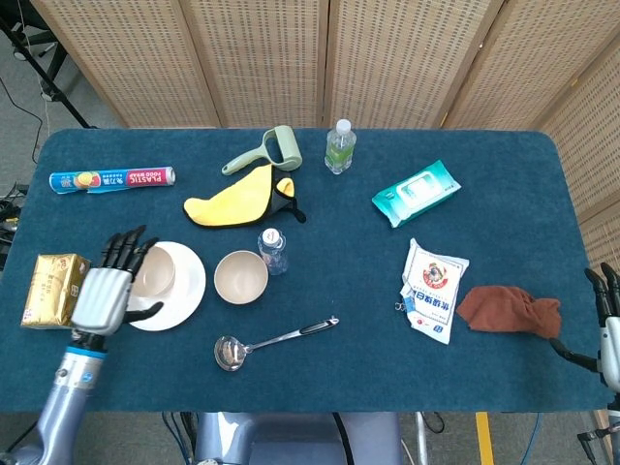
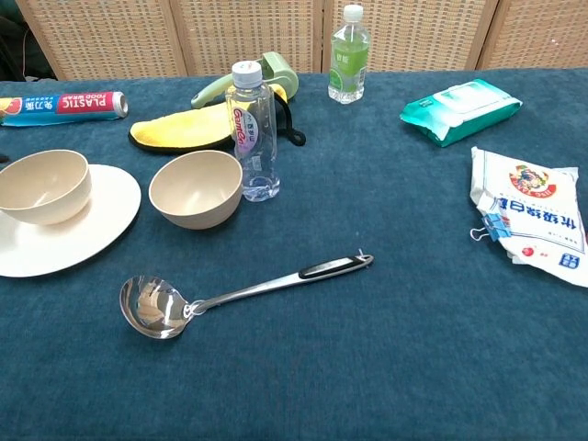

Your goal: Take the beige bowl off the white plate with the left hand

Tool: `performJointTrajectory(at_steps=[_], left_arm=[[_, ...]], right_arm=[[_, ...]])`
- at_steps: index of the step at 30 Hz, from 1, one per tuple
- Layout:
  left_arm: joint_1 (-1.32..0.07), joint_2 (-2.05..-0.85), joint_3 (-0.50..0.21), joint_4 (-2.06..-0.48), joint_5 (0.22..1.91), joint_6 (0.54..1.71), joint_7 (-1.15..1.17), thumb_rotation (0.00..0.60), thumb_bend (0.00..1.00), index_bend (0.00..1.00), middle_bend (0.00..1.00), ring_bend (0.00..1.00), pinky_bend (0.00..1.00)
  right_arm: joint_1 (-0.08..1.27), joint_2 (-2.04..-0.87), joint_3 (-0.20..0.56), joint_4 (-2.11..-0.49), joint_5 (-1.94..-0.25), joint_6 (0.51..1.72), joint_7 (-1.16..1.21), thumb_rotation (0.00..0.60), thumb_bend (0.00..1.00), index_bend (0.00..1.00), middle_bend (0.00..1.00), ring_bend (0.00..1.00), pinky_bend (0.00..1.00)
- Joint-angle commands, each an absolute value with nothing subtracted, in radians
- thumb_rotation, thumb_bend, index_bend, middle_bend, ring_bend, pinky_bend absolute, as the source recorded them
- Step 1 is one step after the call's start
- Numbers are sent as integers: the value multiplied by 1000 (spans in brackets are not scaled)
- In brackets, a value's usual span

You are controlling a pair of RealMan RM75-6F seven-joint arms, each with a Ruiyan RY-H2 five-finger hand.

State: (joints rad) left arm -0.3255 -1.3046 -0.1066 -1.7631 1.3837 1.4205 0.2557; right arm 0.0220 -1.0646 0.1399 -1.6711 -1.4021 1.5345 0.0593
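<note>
One beige bowl (image 1: 158,270) (image 2: 41,186) sits upright on the left part of the white plate (image 1: 186,291) (image 2: 87,230). A second beige bowl (image 1: 240,277) (image 2: 195,188) stands on the blue cloth, just right of the plate and apart from it. My left hand (image 1: 102,291) hovers at the plate's left edge with fingers spread and nothing in it, covering the left rim of the bowl on the plate. The chest view does not show it. My right hand (image 1: 606,308) hovers at the table's far right edge, fingers apart and empty.
A small water bottle (image 1: 271,250) (image 2: 251,129) stands close to the right of the loose bowl. A steel ladle (image 1: 271,341) (image 2: 230,294) lies in front of it. A gold box (image 1: 53,289) sits left of my left hand. A yellow cloth (image 1: 237,194), wrap roll (image 1: 111,179) and flour bag (image 1: 434,289) lie further off.
</note>
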Motion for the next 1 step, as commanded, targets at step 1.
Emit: performJointTrajectory(at_steps=[1], left_arm=[[-200, -1217, -79, -1724, 1335, 1522, 151, 600, 72, 122, 0, 0, 0]], right_arm=[[22, -1072, 137, -1667, -1410, 1542, 38, 600, 0, 0, 0, 0, 0]])
